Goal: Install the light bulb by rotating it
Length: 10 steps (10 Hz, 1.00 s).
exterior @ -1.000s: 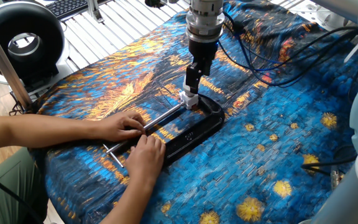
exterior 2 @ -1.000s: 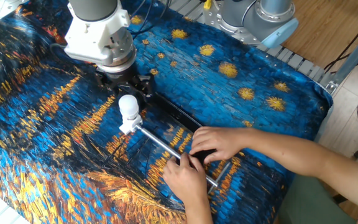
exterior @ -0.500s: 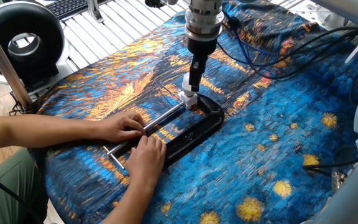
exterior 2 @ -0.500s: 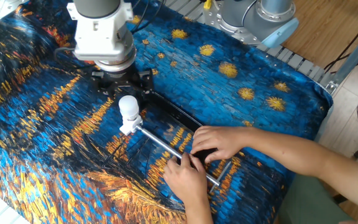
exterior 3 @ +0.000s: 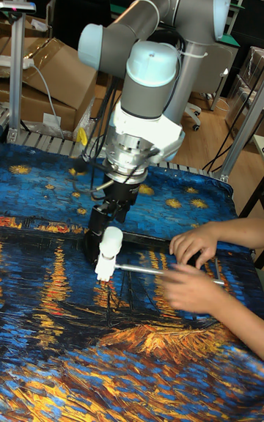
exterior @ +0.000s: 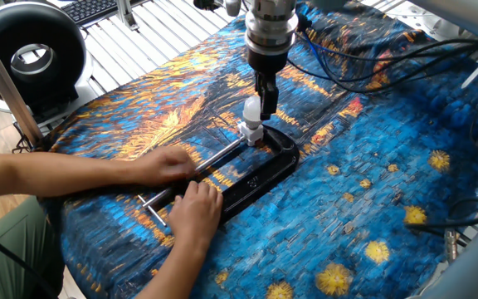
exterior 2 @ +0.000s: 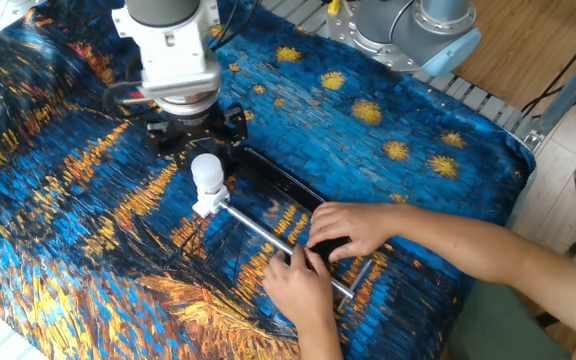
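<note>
Overhead, claw [exterior 2: 190, 146], starry painted cloth [exterior 2: 388, 120], cardboard boxes [exterior 3: 51, 78]

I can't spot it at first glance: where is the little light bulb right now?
The light bulb stands upright in the white socket base at the end of the black clamp, just in front of the gripper, away from the person's hands.

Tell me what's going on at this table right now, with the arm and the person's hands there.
A robot arm holds its pincer just above and behind a small white light bulb, which stands upright in a white socket base. The pincer does not appear to grip the bulb. A person's two hands hold down a black C-clamp on the blue and orange painted cloth; the clamp's metal screw rod runs to the socket base.
</note>
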Available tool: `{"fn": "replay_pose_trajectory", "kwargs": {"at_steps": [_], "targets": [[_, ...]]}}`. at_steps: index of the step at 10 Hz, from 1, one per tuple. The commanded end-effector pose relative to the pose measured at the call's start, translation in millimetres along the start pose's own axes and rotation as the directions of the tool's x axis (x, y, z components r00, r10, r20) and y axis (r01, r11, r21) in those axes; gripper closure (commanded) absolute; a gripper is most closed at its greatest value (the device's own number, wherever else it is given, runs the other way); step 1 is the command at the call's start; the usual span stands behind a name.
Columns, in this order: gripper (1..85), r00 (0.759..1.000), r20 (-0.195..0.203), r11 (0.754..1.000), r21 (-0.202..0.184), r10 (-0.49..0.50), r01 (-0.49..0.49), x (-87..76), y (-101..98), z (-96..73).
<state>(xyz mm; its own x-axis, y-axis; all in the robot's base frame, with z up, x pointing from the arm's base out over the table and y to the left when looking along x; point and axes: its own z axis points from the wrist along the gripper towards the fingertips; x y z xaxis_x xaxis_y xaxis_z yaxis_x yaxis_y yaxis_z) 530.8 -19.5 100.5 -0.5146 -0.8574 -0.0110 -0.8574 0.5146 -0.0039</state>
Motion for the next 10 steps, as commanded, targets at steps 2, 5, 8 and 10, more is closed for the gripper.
{"fn": "replay_pose_trajectory", "kwargs": {"at_steps": [2,5,8,10], "targets": [[8.7,0.986,0.013,0.986,0.021,-0.165,0.165,-6.9,0.5,1.4],[9.0,0.976,0.020,0.976,0.022,-0.216,0.215,-10.0,2.0,2.9],[9.0,0.977,0.022,0.977,0.020,-0.214,0.214,-10.4,2.7,3.0],[9.3,0.979,0.023,0.979,0.016,-0.204,0.203,-10.3,3.6,3.0]]}}
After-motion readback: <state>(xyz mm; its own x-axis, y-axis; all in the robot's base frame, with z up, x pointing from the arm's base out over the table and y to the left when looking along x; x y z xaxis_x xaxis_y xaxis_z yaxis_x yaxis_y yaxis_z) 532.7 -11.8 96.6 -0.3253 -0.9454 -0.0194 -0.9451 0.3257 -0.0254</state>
